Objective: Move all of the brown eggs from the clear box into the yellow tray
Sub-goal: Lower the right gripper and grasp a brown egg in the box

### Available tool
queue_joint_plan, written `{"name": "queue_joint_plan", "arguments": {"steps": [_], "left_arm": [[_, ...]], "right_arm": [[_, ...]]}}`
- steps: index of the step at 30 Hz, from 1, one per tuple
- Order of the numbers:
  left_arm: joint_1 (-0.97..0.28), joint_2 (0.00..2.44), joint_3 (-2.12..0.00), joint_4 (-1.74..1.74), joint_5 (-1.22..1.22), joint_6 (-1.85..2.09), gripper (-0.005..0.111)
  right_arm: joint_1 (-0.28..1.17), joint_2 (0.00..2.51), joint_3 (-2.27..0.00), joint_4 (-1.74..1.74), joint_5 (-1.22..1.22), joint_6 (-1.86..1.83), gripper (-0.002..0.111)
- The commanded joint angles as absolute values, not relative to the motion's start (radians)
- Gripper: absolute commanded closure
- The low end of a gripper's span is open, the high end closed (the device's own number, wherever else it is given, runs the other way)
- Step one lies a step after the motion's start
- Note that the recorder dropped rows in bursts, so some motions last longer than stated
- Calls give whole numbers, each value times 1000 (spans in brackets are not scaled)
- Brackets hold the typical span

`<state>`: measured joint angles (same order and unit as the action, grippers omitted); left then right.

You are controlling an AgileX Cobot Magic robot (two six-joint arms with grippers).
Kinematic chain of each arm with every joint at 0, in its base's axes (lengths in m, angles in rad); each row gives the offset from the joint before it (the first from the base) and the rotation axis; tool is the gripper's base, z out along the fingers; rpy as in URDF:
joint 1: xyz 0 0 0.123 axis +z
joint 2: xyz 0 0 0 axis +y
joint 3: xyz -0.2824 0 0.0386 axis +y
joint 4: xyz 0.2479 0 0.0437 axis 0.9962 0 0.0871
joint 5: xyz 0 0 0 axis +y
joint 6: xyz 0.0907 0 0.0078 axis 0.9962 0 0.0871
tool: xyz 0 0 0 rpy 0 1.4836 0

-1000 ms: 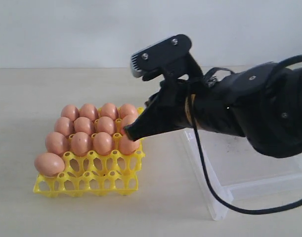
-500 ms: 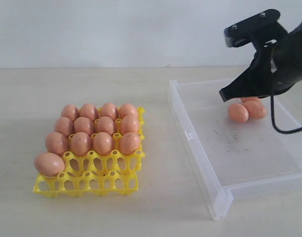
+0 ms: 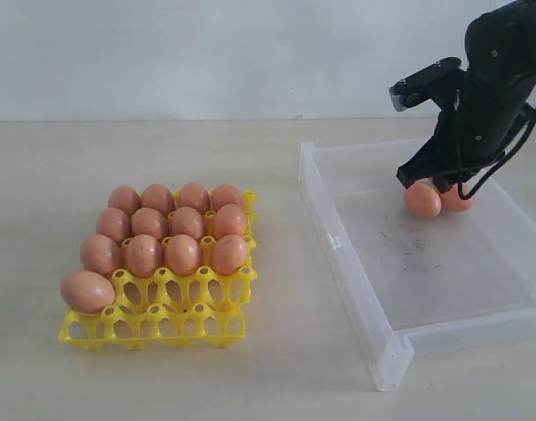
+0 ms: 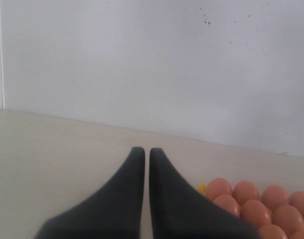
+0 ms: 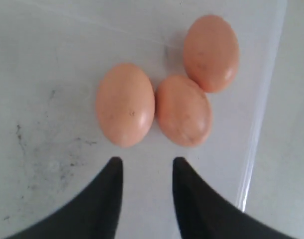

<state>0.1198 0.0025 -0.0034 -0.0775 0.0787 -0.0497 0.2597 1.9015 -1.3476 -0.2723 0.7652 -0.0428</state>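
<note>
The yellow tray [image 3: 197,326] lies at the left, its back rows full of brown eggs [image 3: 182,254] and one more egg [image 3: 87,291] in its front left cup. The clear box [image 3: 355,281] sits at the right. Three brown eggs lie together on its floor: one [image 5: 125,103], a second [image 5: 183,110] touching it, and a third [image 5: 211,52] near the wall. My right gripper [image 5: 144,162] hangs open just above and short of them, holding nothing. My left gripper [image 4: 142,151] is shut and empty, with tray eggs [image 4: 244,199] beside it; it does not show in the exterior view.
Dark scuff marks [image 3: 408,246] dot the box floor. The box's low near wall [image 3: 386,368] stands between box and table front. The pale tabletop [image 3: 276,360] runs between tray and box. A white wall [image 3: 206,53] closes the back.
My right arm swung from over the tray's right edge across to the box's far side, then came down over the three eggs there. The tray's eggs have not moved.
</note>
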Motion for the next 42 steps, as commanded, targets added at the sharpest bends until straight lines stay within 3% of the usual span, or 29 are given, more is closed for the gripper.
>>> {"name": "queue_joint_plan", "arguments": {"steps": [1,24,26,27,28,36,42], "left_arm": [[118,0,0,-86,76,-59,103],[118,0,0,-86,76,-59,103],[118,0,0,-86,76,-59,103],[118,0,0,-86,76,-59,103],[118,0,0,-86,76,-59,103],[118,0,0,-86,76,-59,103],[118,0,0,-86,76,-59,103]], "right_arm": [[253,1970,-1415,-266,749,-52,52],[253,2164,-1517,-267,768,-102,49],[253,2164,-1517,-267,779,-92,61],[253,2164,-1517,-267,790,-88,76],[253,2164,-1517,-267,804,-88,105],[253,2124,-1517,-215,788,-15,109],[253,2012,-1389,22,572,-144,109]]}}
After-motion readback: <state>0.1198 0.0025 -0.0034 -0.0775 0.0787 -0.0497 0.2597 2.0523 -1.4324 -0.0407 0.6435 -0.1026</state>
